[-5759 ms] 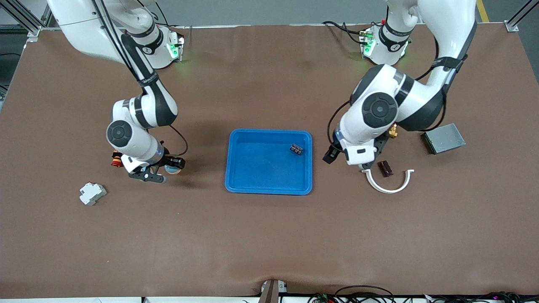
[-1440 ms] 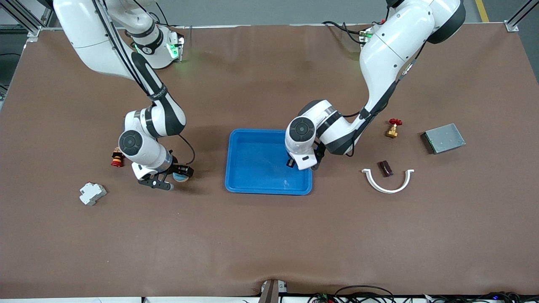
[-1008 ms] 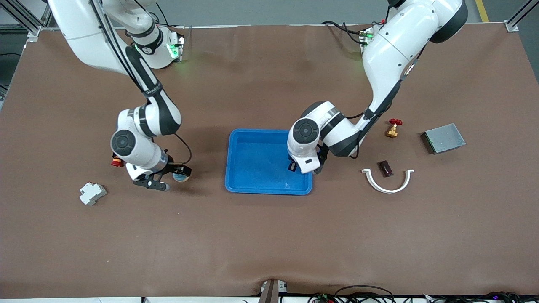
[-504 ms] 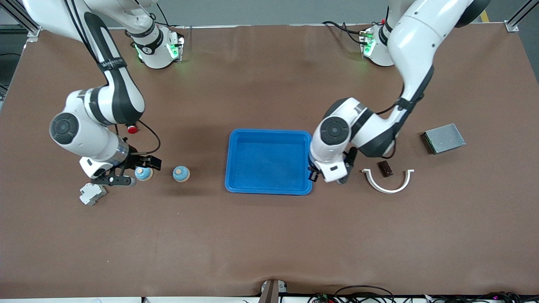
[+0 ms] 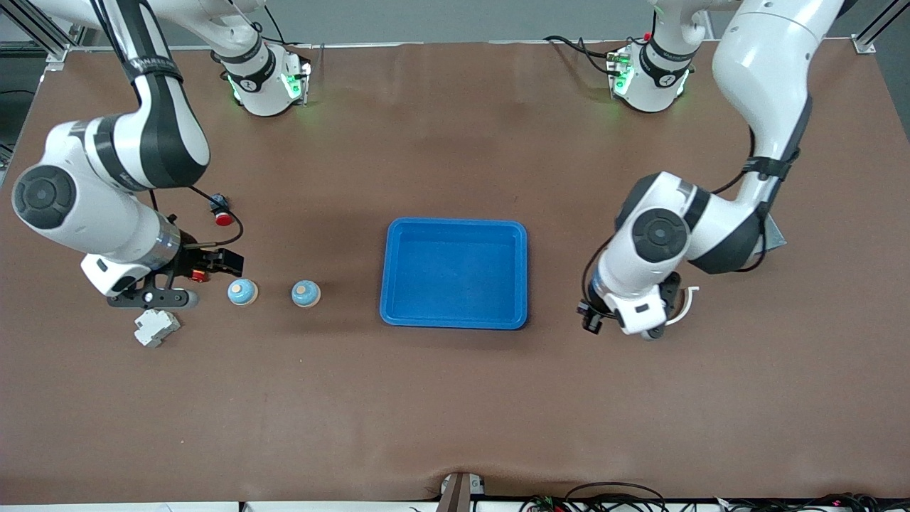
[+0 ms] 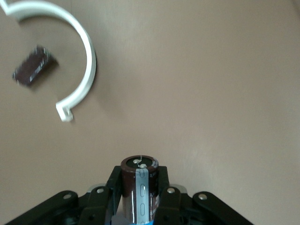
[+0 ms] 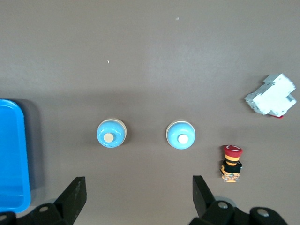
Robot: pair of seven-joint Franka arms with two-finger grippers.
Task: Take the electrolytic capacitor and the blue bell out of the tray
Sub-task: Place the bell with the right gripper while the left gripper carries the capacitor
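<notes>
Two grippers: I see both up off the table.
Left gripper [image 6: 139,206]: clamped on capacitor [image 6: 139,185], toward the left arm's end from blue tray [image 5: 455,320], near white clip [image 6: 79,70].
Right gripper [image 7: 136,199]: fingers spread, over two blue bells [image 7: 180,135], toward the right arm's end from the tray.

Robotics lab or test bench, prob. not a working factory floor. Signs: two white arms bolted w/ lit bases [image 5: 266,78] at one desk [image 5: 455,398] edge, brown mat over the whole top, aluminium frame posts [image 5: 39,32] at the corners, loose cables [image 5: 611,494] along the edge nearest the front camera, one blue tray [image 5: 455,321], assorted electrical parts scattered about.
</notes>
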